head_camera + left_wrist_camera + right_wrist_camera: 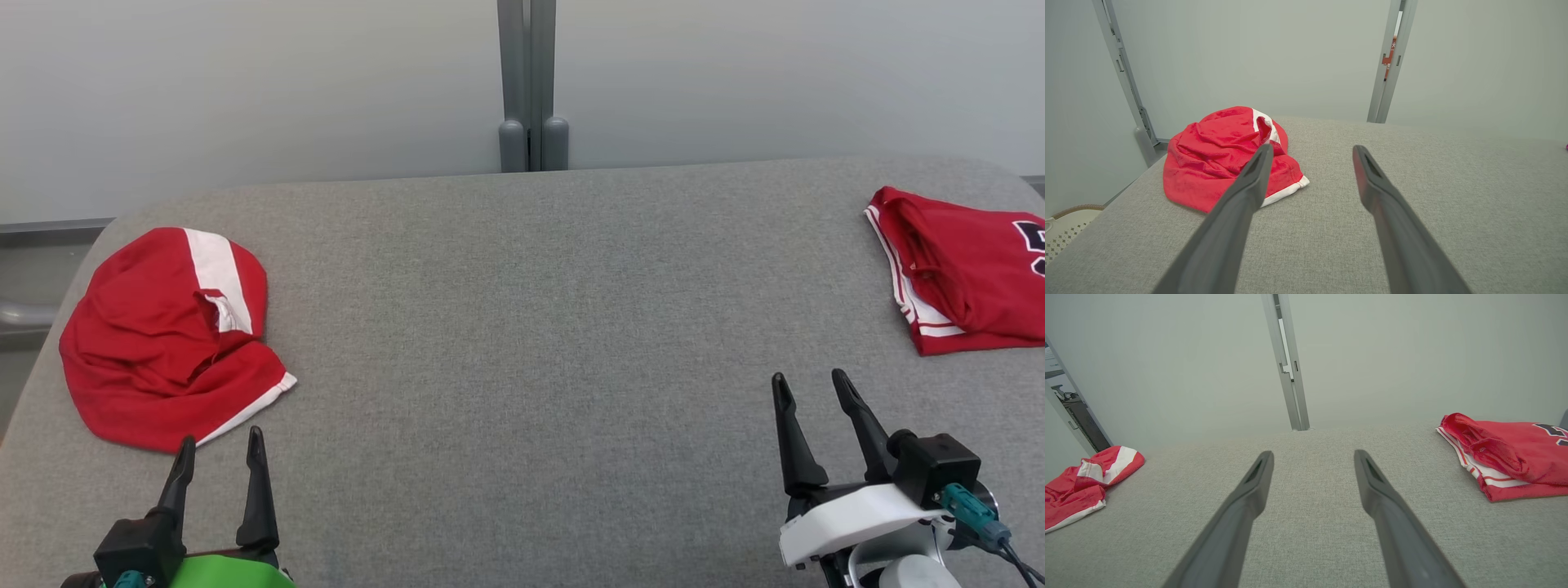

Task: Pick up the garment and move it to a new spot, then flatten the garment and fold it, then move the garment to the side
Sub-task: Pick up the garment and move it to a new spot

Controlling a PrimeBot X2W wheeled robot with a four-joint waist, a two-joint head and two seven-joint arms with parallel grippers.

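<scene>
A crumpled red garment point(159, 343) with white stripes lies in a heap at the left of the grey padded table point(522, 327). My left gripper point(220, 445) hovers just in front of the heap's near edge, open and empty. From the left wrist the garment point(1216, 163) sits ahead and to the left of the left gripper point(1312, 153). My right gripper point(812, 388) is open and empty at the lower right. Seen from the right wrist, the garment point(1081, 484) lies far left of the right gripper point(1312, 457).
A folded red jersey point(967, 269) with white trim and a dark number lies at the table's right edge, also the jersey point(1506, 455) in the right wrist view. A grey post point(529, 82) stands behind the table. A pale perforated basket point(1065, 230) sits below the table's left side.
</scene>
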